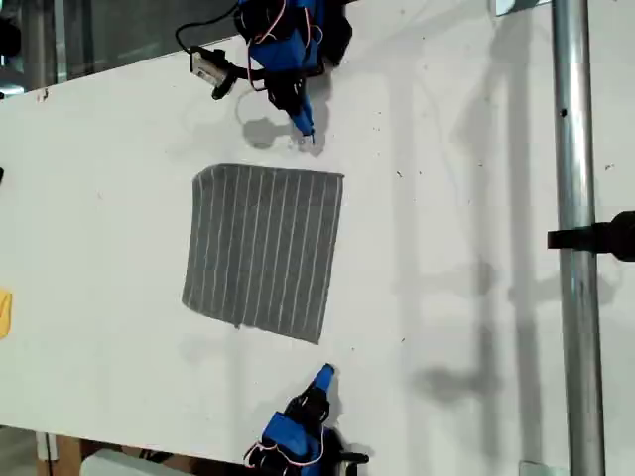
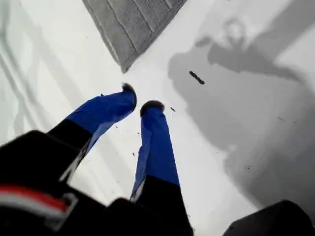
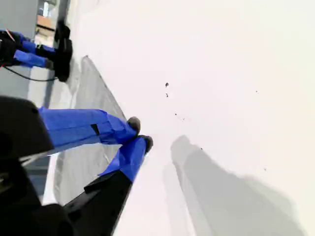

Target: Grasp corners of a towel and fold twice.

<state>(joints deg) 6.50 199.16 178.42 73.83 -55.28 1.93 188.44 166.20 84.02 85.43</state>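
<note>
Exterior view, scanned from its left: a small yellow object (image 1: 3, 312) is cut off by the left edge, lying on the white table (image 1: 99, 248). Further right, the towel (image 1: 263, 253) is spread flat and unfolded, dark grey with thin white stripes, a little skewed, all four corners visible and none held. Just past the towel's upper right corner (image 1: 340, 177), toward the top of this view, my first gripper (image 1: 306, 131) is seen pointing down at the table, apart from the cloth. Below the towel's lower right corner (image 1: 319, 340), near the bottom edge, my second gripper (image 1: 325, 374) is seen, also apart from the cloth. At the exterior view's right a metal pole (image 1: 575, 198) is seen running top to bottom, with a black clamp (image 1: 595, 238) on it.

First wrist view: my first gripper (image 2: 140, 98) is shown with its blue jaws only narrowly parted, nothing between them; one towel corner (image 2: 123, 66) lies just ahead of the tips, not touched. A small dark mark (image 2: 197, 77) is noted on the table.

Second wrist view: my second gripper (image 3: 140, 132) is shown with tips closed together, nothing gripped; the towel (image 3: 83, 147) lies beside it, and the other arm (image 3: 24, 49) is seen beyond the towel's far end.
</note>
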